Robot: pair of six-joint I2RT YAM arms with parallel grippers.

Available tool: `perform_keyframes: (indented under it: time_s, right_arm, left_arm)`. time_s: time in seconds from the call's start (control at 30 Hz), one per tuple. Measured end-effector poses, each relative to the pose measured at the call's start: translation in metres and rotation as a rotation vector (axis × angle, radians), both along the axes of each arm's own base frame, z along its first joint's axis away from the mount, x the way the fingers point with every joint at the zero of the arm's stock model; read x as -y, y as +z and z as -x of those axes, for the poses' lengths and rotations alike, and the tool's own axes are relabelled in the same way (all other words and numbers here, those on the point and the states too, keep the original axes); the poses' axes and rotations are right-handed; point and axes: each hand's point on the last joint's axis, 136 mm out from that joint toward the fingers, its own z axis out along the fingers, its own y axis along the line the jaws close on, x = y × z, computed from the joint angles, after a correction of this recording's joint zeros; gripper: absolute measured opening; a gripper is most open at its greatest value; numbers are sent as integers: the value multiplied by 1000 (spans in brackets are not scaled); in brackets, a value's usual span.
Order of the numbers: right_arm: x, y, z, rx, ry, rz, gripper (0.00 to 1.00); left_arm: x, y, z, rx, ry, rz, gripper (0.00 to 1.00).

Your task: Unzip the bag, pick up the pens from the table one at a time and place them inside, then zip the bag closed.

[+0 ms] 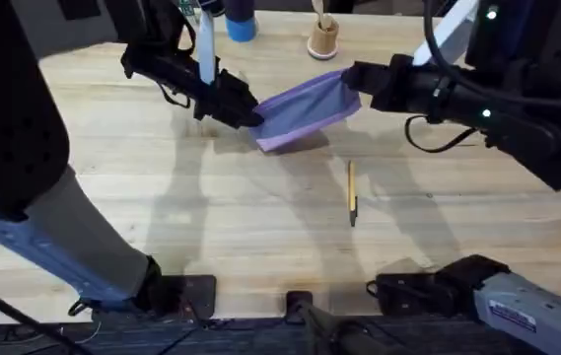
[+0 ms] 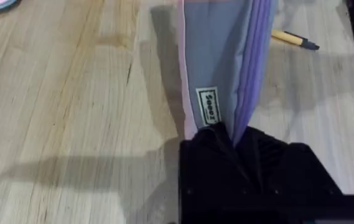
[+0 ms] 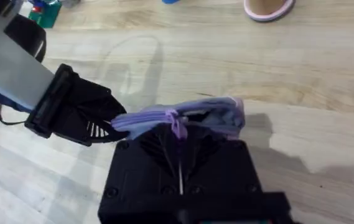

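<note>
The desk [image 1: 260, 247] carries everything, and the bag [image 1: 305, 108] serves as landmark: it hangs stretched between the 2 arms toward the desk's far side, its long axis running from one claw to the other, the near-left end lower. The left claw [image 1: 245, 113] is pinched shut on that lower end, beside the small label. The right claw [image 1: 357, 84] grips the opposite end, its fingers pressed together on the purple zipper pull [image 3: 178, 126], so the pull must likely travel along the bag toward the left claw. The 1 pen [image 1: 352, 192] lies on the desk, nearer the robot than the bag, pointing toward and away from it, closer to the right claw.
</note>
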Motion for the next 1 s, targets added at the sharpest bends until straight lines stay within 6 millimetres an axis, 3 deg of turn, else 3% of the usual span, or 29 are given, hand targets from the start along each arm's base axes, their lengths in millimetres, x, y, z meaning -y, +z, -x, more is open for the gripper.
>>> perform_keyframes:
  time_s: [0.43, 0.77, 1.0]
  right_arm:
    - [-2, -1, 3, -24, -6, -24, 32]
    - [-43, -17, 7, -46, 47, -9, 32]
    - [-71, -27, 5, -59, 54, -28, 32]
  left_arm:
    - [-2, -1, 0, 0, 1, -10, 42]
    - [-22, -12, -3, -6, 32, -90, 42]
    - [-25, -15, -3, -6, 32, -115, 41]
